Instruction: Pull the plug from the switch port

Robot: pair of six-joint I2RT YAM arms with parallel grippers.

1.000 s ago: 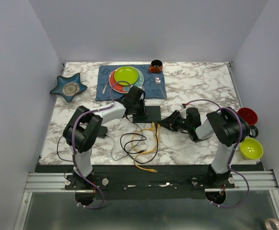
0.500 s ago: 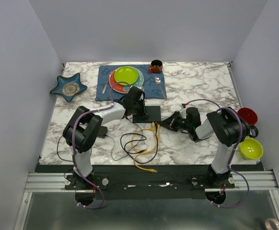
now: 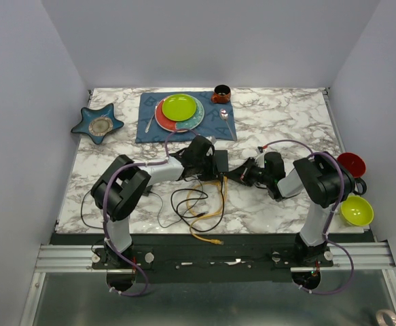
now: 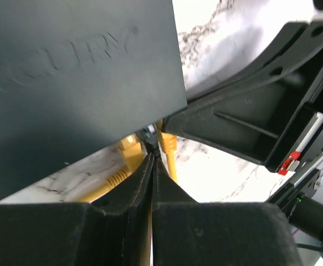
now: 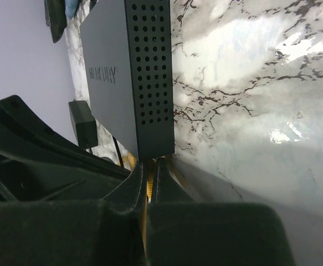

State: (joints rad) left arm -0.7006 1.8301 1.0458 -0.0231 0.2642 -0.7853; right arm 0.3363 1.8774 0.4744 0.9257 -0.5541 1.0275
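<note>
Two grippers, the left gripper [image 4: 153, 159] and the right gripper [image 5: 150, 168], meet at the socket edge of the switch [image 5: 108, 83], which lies flat near the middle of the marble table [image 5: 250, 83].
The left gripper has its fingers pressed together, and the tips sit just beside the switch edge, close to the yellow plugs [image 4: 167, 145] there. The right gripper also has its fingers together, and its tips are just below the corner of the perforated side. A thin yellow strip shows in the slit between them, but I cannot tell whether a plug is really clamped. Yellow cables [image 3: 211, 204] run from this edge toward the arm bases.
</note>
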